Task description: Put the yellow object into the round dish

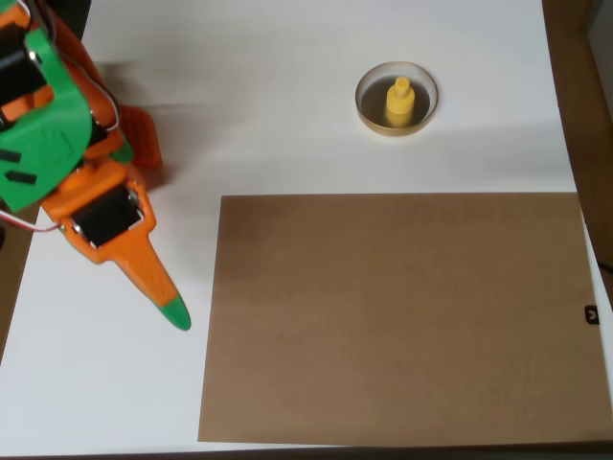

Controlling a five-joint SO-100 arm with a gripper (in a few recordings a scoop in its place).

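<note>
The yellow object [399, 102], a small knobbed plastic piece, stands upright inside the round dish [366, 107], which sits on the white table toward the back, right of centre. My orange gripper [170, 307] is far off at the left edge. Its green-tipped finger [174, 314] points down and to the right, over bare white table. Nothing shows in its grasp. From this angle I see just one finger, so the jaws' spacing is hidden.
A large brown cardboard sheet [397, 316] lies flat over the front and right of the white table [287, 96]. The table's right edge meets a dark wooden surface [584, 105]. A small black clip [591, 314] sits at the sheet's right edge.
</note>
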